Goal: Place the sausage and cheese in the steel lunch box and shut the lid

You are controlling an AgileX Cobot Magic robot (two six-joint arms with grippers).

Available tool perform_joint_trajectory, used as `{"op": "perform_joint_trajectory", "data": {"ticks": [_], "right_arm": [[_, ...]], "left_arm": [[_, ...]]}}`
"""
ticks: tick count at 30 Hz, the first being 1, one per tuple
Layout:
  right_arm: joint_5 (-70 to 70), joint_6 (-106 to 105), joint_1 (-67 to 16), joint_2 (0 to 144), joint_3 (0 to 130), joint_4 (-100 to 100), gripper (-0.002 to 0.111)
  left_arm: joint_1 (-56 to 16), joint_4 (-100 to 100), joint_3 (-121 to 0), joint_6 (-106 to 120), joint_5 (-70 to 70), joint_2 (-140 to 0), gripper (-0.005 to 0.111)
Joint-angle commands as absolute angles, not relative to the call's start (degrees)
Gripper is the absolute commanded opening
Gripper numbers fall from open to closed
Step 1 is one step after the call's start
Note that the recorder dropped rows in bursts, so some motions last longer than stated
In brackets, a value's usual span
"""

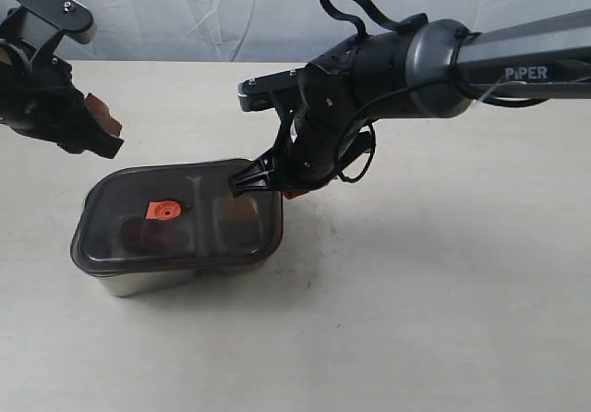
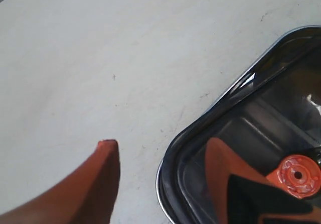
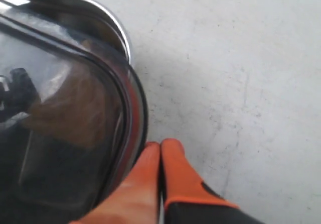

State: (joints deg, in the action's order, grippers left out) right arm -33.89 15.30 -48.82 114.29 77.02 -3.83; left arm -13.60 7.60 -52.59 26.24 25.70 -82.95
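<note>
Table (image 1: 443, 320): pale, bare apart from the box; creased white cloth (image 1: 185, 6) behind
Right arm (image 1: 480, 61) reaches in from the right, across to the box
Steel lunch box (image 1: 138, 281) sits left of centre with the smoky lid (image 1: 111, 211) on top, covering both compartments. Can't tell if it's pressed fully home; a strip of orange seal (image 3: 135, 103) shows at one corner
Right gripper (image 3: 160, 148): jaws closed, pads together, nothing between them, tips against the lid's rim at the back right corner
Left gripper (image 1: 106, 127): jaws wide, holding nothing, hovering above and behind the box's left end, clear of it
Cheese (image 1: 242, 216): dim brownish shape through the lid, right compartment
Sausage (image 1: 148, 235): dark red shape through the lid, left compartment, just below the valve
Orange valve (image 1: 164, 211): on the lid's top, left of the divider
</note>
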Motion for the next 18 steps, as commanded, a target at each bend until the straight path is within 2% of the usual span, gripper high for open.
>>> {"op": "perform_joint_trajectory", "data": {"ticks": [1, 18], "right_arm": [[-34.3, 14.4, -48.5, 114.5, 78.5, -4.8, -0.001], [-31.5, 9.0, -48.5, 114.5, 78.6, -6.1, -0.001]], "left_arm": [[-13.9, 7.4, -52.2, 25.5, 26.6, -82.4, 0.05], [-13.9, 8.0, -52.2, 25.0, 28.0, -82.4, 0.05]]}}
